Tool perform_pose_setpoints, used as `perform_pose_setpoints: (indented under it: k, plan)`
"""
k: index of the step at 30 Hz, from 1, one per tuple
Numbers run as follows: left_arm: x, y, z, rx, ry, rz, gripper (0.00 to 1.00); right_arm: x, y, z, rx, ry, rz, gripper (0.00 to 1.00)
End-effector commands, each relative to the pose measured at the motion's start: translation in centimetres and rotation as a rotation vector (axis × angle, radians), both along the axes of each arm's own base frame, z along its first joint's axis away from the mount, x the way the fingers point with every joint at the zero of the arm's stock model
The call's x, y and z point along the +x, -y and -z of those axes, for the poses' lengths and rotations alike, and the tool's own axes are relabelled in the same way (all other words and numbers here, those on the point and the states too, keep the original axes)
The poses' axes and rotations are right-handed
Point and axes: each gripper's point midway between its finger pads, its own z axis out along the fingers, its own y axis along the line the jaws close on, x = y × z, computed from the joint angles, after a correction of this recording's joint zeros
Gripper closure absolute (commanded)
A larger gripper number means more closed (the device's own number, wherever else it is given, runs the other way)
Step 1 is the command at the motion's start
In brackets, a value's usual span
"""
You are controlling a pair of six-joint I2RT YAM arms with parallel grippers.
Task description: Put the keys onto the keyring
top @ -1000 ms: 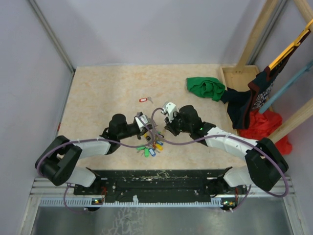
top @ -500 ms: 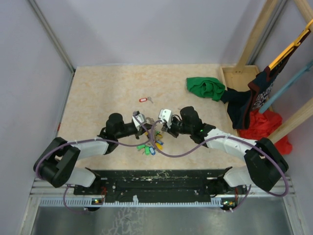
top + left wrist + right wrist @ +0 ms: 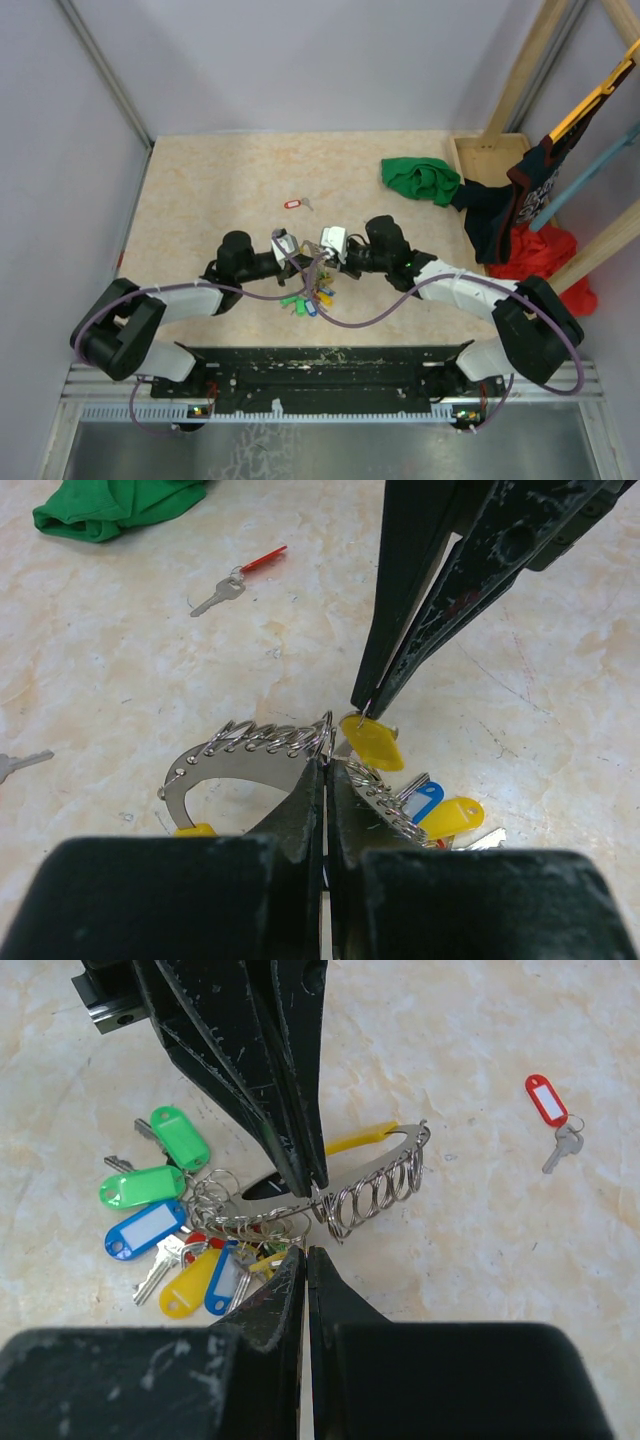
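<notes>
The keyring [image 3: 232,754] is a curved grey metal band strung with many small rings and coloured tags [image 3: 145,1228]. It hangs low over the table between the two arms. My left gripper [image 3: 327,762] is shut on the band near its middle. My right gripper [image 3: 362,708] comes in from the opposite side and is shut on a small ring carrying a yellow tag [image 3: 372,742], right against the band. In the top view the left gripper [image 3: 288,244] and right gripper [image 3: 326,243] nearly touch, with the tags [image 3: 308,297] below them. A loose key [image 3: 20,765] lies on the table.
A key with a red oblong tag [image 3: 293,204] lies farther back on the table. A green cloth [image 3: 420,178] sits at the back right beside a wooden tray [image 3: 485,152]. Dark and red clothes [image 3: 530,250] hang on a wooden frame at the right.
The right gripper moved left until it met the left gripper. The left gripper rose a little towards the back, and the bunch of tags came with it.
</notes>
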Motion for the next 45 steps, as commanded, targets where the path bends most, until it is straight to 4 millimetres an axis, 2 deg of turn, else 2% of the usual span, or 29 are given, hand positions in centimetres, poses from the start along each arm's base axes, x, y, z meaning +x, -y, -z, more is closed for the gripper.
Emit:
perform_pose_setpoints:
  k: [1,24,45]
  plan:
    - [0.2,0.6,-1.2,-0.031,0.043,0.036,1.0,0.8,-1.8,-2.2,0.041,0.062,-0.055,1.0]
    - [0.1,0.6,-1.2,-0.022,0.062,0.047,1.0,1.9,-1.6,-2.5,0.021,0.119,0.009,1.0]
    - [-0.5,0.7,-1.5,-0.023,0.085,0.084,1.0,1.3,-1.8,-2.8,0.033,0.128,-0.031,1.0]
